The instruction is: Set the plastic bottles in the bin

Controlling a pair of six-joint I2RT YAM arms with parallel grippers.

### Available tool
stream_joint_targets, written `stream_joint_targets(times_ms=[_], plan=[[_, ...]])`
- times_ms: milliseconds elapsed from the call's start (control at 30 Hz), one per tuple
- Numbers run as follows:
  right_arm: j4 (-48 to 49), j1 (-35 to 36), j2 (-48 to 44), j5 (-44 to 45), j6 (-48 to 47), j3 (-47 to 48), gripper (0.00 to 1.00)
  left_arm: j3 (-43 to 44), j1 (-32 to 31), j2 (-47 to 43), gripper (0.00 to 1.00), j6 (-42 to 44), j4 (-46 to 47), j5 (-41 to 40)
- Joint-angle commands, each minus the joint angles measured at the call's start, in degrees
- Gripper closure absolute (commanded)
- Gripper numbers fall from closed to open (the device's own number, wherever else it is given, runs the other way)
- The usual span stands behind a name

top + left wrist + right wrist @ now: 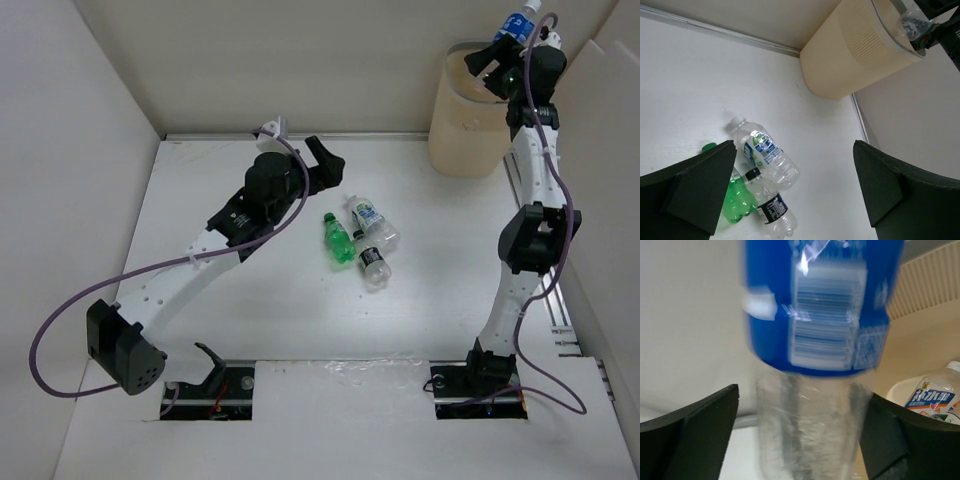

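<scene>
Three plastic bottles lie together mid-table: a green one point(338, 240) point(737, 200), a clear one with a white cap and a blue-green label point(370, 220) point(767, 152), and a clear one with a black cap and label point(373, 262) point(771, 207). My left gripper point(300, 150) point(795, 195) is open and empty, up and left of them. My right gripper point(500, 55) point(800, 440) is over the beige bin point(465, 120) point(850, 55), jaws spread wide. A blurred blue-labelled bottle point(517, 22) point(815, 340) sits between them, with a gap at the left finger. Another bottle point(935, 400) lies inside the bin.
The bin stands at the far right corner against the back wall. White walls close the table at the back and on both sides. A metal rail point(555, 300) runs along the right edge beside my right arm.
</scene>
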Motion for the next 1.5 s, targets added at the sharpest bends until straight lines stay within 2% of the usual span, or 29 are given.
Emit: stream_joint_targets(times_ms=[0, 167, 333, 500, 633, 733, 833, 867, 1000, 1167, 1233, 1333, 1367, 1467], plan=[[-2.73, -1.05, -0.15, 5.08, 0.22, 7.18, 0.0, -0.42, -0.18, 0.49, 0.0, 1.95, 2.62, 0.63], [-5.63, -1.05, 1.26, 7.98, 0.22, 11.49, 0.0, 0.71, -0.18, 2.69, 0.0, 0.2, -3.61, -1.56], [-7.39, -1.05, 1.88, 10.44, 0.22, 14.73, 0.0, 0.02, -0.18, 5.15, 0.0, -0.86, -5.56, -2.71], [-8.18, -1.05, -0.93, 8.71, 0.22, 11.68, 0.0, -1.04, -0.18, 7.17, 0.0, -1.39, -6.17, -1.58], [-7.3, 1.84, -8.3, 8.59, -2.85, 3.42, 0.0, -1.56, -0.18, 10.33, 0.0, -2.88, -6.18, 1.41], [-11.95, 4.66, -15.94, 11.32, -7.95, -3.43, 0.0, 0.36, -0.18, 14.81, 0.0, -4.38, -8.1, 2.11], [-8.12, 6.07, -26.22, 8.18, -9.18, -18.61, 0.0, 2.82, -0.18, 20.35, 0.0, -4.99, -8.99, 3.87], [-6.18, 6.59, -28.86, 5.99, -9.19, -27.01, 0.0, 3.35, -0.18, 21.67, 0.0, -5.78, -10.38, 4.4], [-1.94, 9.05, -38.28, 4.65, -10.59, -39.71, 0.0, 4.59, -0.18, 26.5, 0.0, -7.81, -11.8, 4.41], [0.69, 10.29, -44.87, 4.12, -11.12, -47.74, 0.0, 3.45, 0.87, 29.41, 0.0, -9.29, -10.57, 4.31], [1.56, 10.29, -45.93, 2.81, -11.12, -50.02, 0.0, 3.44, 0.88, 30.64, 0.05, -9.82, -10.05, 5.11], [1.57, 10.81, -47.07, 2.1, -11.12, -50.65, 0.0, 3.44, 0.88, 32.57, 0.08, -10.35, -10.04, 5.11], [1.57, 10.82, -47.08, 2.1, -11.12, -51.17, 0.0, 3.44, 0.88, 33.27, 0.13, -11.14, -10.57, 5.11], [1.57, 10.82, -48.22, 1.48, -11.12, -51.7, 0.0, 2.92, 0.88, 33.8, 0.14, -12.46, -10.57, 3.7]])
